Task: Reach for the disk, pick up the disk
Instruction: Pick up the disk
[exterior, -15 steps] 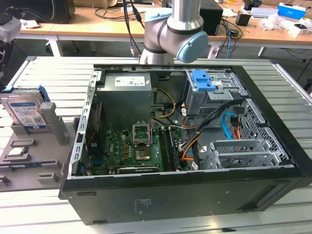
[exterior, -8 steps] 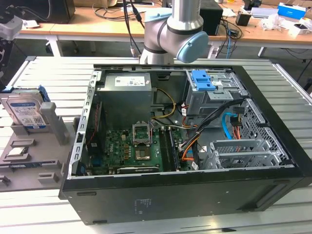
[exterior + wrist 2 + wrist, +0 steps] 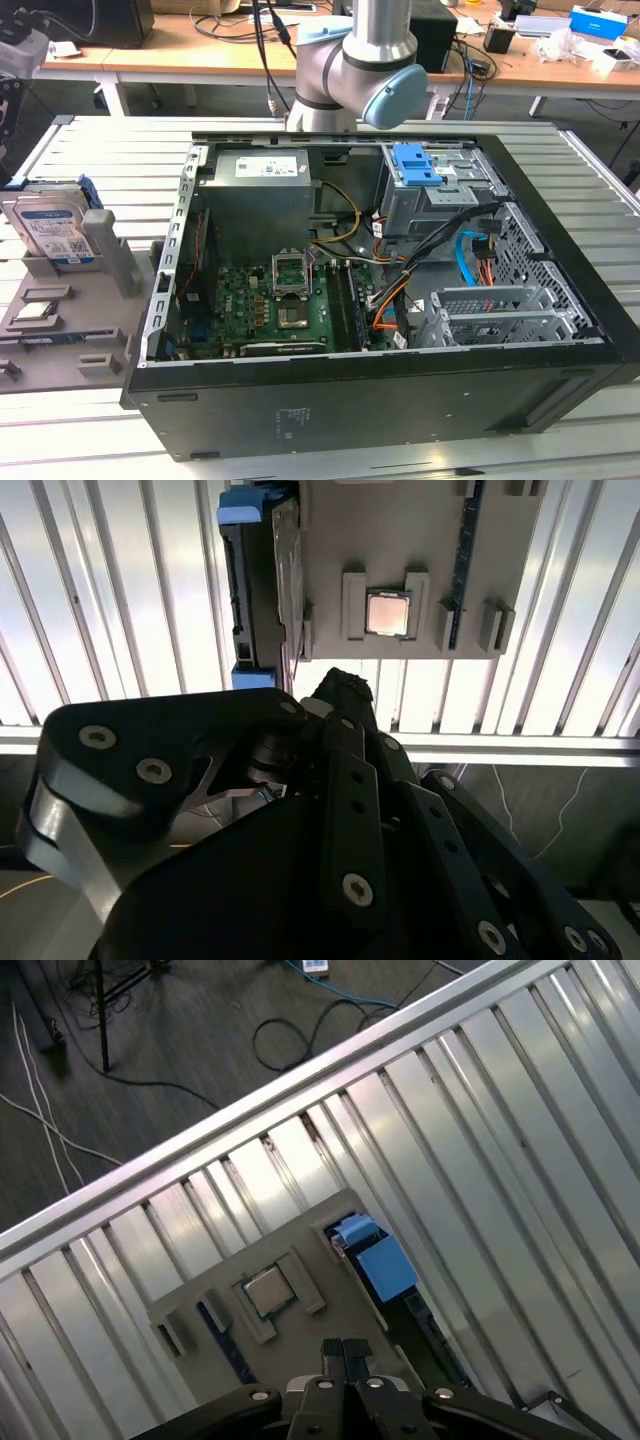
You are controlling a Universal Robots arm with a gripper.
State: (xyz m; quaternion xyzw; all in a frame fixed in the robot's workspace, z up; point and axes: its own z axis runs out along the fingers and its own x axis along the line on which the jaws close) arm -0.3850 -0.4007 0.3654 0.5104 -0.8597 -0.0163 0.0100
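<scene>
Gripper [image 3: 343, 1352] hovering over grey holder [image 3: 300, 1245], jaws closed, empty. Disk [image 3: 55, 232] standing upright, nine o'clock from case [image 3: 400, 400], exterior view. Risk: shut jaws toppling it.

Open computer case [image 3: 380, 400] on slatted table [image 3: 80, 440]; processor chip [image 3: 388, 614] in grey tray [image 3: 400, 530].

No text can be read. The disk [image 3: 52, 232], at the exterior view's left, has a white-and-blue label with a barcode block, its print too small to make out. The power supply [image 3: 262, 170] has a pale sticker with illegible lines. The case [image 3: 300, 415] has a small patch of white marks on its near wall, unreadable. The blue box [image 3: 598, 20] on the far desk [image 3: 180, 55] has white lettering, illegible.
</scene>
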